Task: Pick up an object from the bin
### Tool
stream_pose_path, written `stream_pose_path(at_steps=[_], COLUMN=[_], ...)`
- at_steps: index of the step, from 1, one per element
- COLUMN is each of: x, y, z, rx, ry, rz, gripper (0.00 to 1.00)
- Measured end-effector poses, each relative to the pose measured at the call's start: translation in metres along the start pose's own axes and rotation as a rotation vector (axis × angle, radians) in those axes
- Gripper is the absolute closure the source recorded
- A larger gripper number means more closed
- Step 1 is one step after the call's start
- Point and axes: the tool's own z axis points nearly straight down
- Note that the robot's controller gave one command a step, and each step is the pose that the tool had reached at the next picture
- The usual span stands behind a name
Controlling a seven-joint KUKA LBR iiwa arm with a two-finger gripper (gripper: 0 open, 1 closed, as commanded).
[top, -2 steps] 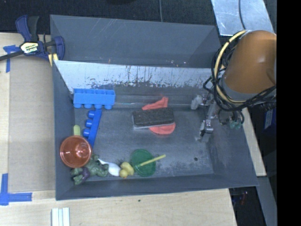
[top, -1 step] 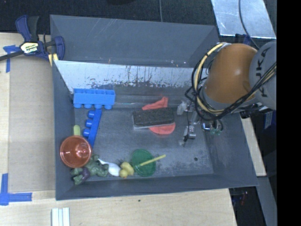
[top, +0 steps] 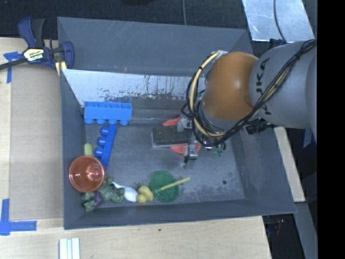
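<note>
A: Where's the dark grey flat block (top: 164, 136)?
B: Middle of bin (top: 73, 155), btwn gripper (top: 177, 136) fingers, clamped on it.
A: Nearby?
B: Towards front wall, green disc (top: 161, 192); left, blue brick (top: 108, 113); front-left corner, orange cup (top: 86, 172).

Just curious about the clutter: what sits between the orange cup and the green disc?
Camera view: small toys, a dark green figure, a white piece and a yellow piece.

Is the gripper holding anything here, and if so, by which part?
It cannot be told. The gripper is right over a dark grey flat block in the middle of the bin, but a hold on it is not clear.
</note>
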Motion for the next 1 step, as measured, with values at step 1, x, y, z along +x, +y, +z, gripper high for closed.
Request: stream_pose_path(at_steps=[1], x=[-0.0110], y=[0.0026], z=[0.0098], rx=[-0.005], ry=[0.000], rz=[0.031], gripper=[0.00])
